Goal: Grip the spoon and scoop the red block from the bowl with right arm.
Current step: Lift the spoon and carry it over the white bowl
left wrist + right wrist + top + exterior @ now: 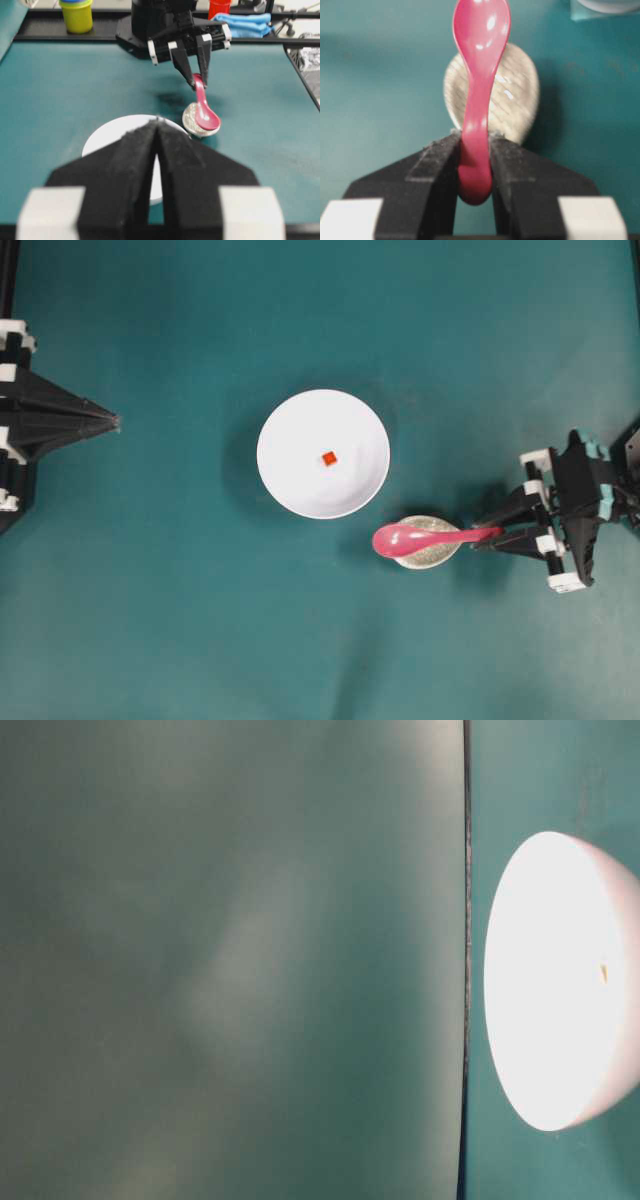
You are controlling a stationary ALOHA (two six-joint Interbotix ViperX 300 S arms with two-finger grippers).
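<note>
Teal matting covered the whole tabletop [180, 620], and along its far edge, seen from your left wrist camera, stood a yellow tub [76, 15], a red cup [218, 7] and a folded blue cloth [245, 24].

Your right arm's black pointed gripper [475, 150] had its jaws clamped on the handle end of the glossy pink-magenta soup spoon [425, 536]. From that grip the spoon reached out over the small speckled beige oval dish [432, 553], its deep bowl past the dish's rim. I could not tell whether the spoon touched the dish.

Your large round plain white bowl [285, 455] sat near the middle of the tabletop, just beside the dish, with the tiny red-orange cube [329, 458] lying in it, apart from the spoon.

Your left gripper [157, 125] sat at the left edge with its black jaws pressed together, holding nothing.
</note>
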